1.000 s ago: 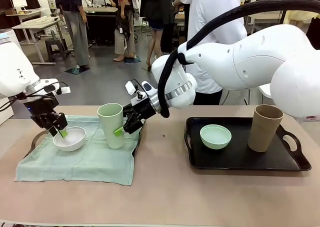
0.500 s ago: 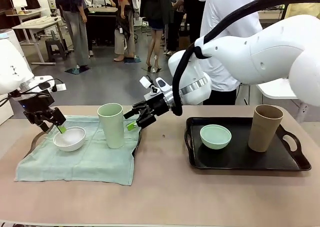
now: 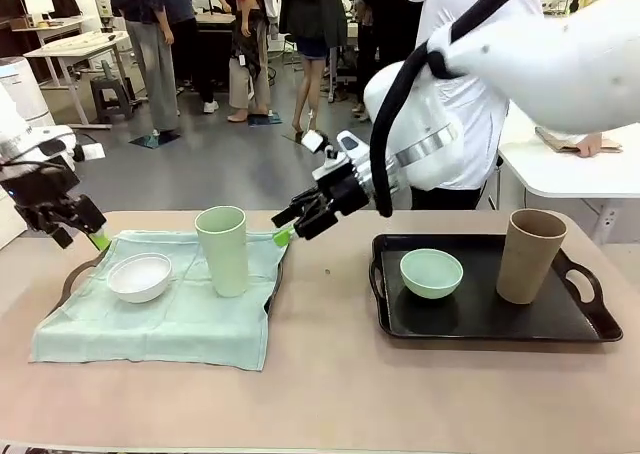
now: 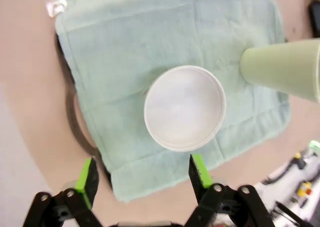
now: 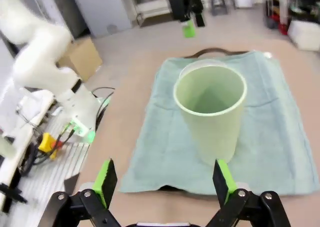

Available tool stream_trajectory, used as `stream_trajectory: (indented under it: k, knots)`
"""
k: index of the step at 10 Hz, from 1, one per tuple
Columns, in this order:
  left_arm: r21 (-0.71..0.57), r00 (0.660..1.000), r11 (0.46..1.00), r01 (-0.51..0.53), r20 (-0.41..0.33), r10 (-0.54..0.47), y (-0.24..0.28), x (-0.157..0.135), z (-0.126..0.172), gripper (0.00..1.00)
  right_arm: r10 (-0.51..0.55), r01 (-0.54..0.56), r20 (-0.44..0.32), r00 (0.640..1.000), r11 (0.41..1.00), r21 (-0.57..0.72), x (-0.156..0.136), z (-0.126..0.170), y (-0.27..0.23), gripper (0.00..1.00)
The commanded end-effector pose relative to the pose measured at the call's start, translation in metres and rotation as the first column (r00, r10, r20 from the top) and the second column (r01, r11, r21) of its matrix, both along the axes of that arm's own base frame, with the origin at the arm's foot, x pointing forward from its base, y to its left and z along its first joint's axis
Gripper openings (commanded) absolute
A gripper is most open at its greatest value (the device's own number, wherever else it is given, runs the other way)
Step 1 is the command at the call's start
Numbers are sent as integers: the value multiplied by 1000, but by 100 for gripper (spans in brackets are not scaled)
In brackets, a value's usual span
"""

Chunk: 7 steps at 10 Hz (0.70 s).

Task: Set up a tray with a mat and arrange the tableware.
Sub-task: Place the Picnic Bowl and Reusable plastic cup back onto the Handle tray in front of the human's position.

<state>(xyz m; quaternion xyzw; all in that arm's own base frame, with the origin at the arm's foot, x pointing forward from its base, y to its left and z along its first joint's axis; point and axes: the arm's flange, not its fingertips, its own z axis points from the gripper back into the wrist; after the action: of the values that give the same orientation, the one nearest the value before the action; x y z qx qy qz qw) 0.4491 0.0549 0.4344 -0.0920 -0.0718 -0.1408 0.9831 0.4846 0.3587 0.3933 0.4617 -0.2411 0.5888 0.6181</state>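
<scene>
A white bowl [image 3: 140, 276] and a pale green tumbler [image 3: 222, 251] stand on a pale green mat [image 3: 160, 314] that covers a dark tray. My left gripper [image 3: 78, 230] hovers open up and to the left of the bowl, holding nothing. Its wrist view looks down on the bowl [image 4: 185, 108] between its green pads [image 4: 198, 169]. My right gripper [image 3: 292, 224] is open in the air just right of the tumbler [image 5: 211, 112], apart from it. A mint green bowl [image 3: 431, 272] and a tan-brown tumbler [image 3: 530, 256] stand on the black tray [image 3: 480, 319] at the right.
The left tray's dark handle [image 3: 68, 284] sticks out from under the mat's left side. A person in a white top stands at the far side behind my right arm. Bare tabletop [image 3: 330, 384] runs along the front and between the trays.
My left gripper has lifted off the white bowl and moved up and left. My right gripper has drawn back up and right from the pale green tumbler. Bowl and tumbler stayed put.
</scene>
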Motion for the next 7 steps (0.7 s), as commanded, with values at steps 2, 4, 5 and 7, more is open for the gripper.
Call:
stream_trajectory:
  k: [2,4,5,7]
  knots:
    - [54,994,995,81,64,-84,-22,-29,45,93,-321,251,-179,930,910,-329,-64,79,-28,100]
    - [30,997,998,55,53,-56,-13,-19,42,93,-371,282,-174,912,876,-392,-83,104,-16,100]
    - [30,997,998,55,53,-56,-13,-19,42,93,-318,287,-84,944,922,-260,-63,84,-36,100]
    - [30,997,998,55,53,-56,-13,-19,42,93,-318,287,-84,944,922,-260,-63,84,-36,100]
